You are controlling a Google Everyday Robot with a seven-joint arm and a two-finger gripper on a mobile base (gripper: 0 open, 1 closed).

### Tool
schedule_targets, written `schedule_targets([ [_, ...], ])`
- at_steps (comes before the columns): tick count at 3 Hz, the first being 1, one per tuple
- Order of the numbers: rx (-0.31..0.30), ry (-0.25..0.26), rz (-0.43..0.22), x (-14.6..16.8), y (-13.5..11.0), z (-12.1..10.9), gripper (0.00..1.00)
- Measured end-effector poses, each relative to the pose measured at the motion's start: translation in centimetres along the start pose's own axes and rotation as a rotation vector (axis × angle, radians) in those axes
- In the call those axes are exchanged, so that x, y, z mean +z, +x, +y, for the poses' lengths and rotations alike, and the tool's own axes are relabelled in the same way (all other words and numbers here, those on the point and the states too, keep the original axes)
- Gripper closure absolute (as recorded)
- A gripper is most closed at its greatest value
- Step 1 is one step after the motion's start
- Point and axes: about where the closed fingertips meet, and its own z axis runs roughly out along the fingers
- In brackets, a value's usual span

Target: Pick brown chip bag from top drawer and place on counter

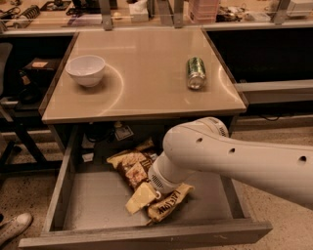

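The brown chip bag [133,168] lies crumpled in the open top drawer [93,205], with tan ends and dark lettering showing at its near end [168,204]. My white arm reaches in from the right, over the drawer. My gripper [150,189] is at the end of the wrist, down on the middle of the bag and mostly hidden under the wrist. The beige counter [142,83] sits directly above the drawer.
A white bowl [85,70] stands on the counter's left side and a green can [196,72] lies on its right side. A cluttered shelf with metal posts [105,13] runs along the back. A shoe [14,227] is on the floor at the lower left.
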Motion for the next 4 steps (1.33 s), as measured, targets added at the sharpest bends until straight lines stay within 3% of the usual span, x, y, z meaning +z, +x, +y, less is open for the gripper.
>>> schedule_targets([
  [2,0.061,0.005,-0.066,1.7,-1.0,-2.0,0.0],
  [4,0.113,-0.026,-0.078,3.4,-1.2,-2.3,0.0],
])
